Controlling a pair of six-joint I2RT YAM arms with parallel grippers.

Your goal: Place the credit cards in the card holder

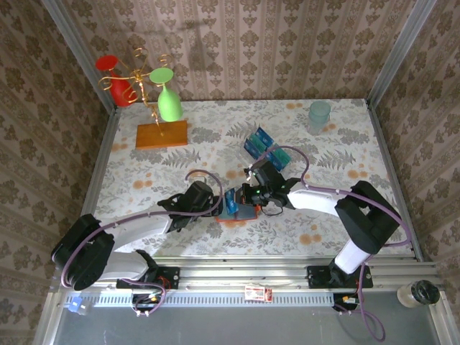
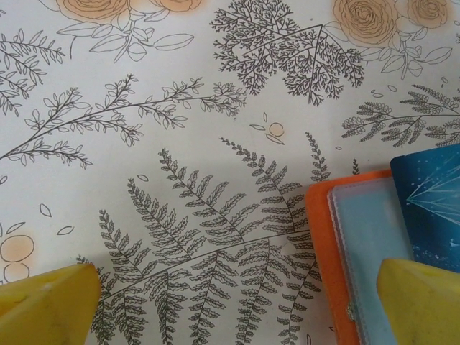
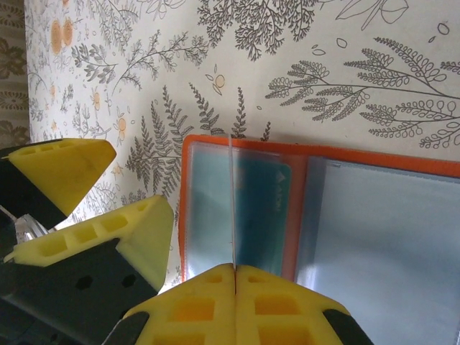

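Observation:
The orange-red card holder (image 1: 241,214) lies open on the flowered cloth, its grey-blue sleeves up (image 3: 359,237). A teal credit card (image 3: 263,215) sits inside one sleeve. My right gripper (image 3: 235,269) is shut on a dark blue credit card (image 2: 431,208), held upright over the holder and seen edge-on as a thin line (image 3: 231,201). My left gripper (image 2: 230,309) is open just left of the holder's orange edge (image 2: 320,230), one yellow finger (image 2: 420,302) above the sleeve, the other (image 2: 43,305) over the cloth. More blue and teal cards (image 1: 257,141) stand further back.
The spare cards stand in a clear plastic tray (image 1: 277,153) behind the holder. A wooden slab (image 1: 162,134) with a gold rack holds a green glass (image 1: 169,103) and a red glass (image 1: 118,83) at back left. A clear cup (image 1: 319,115) is at back right.

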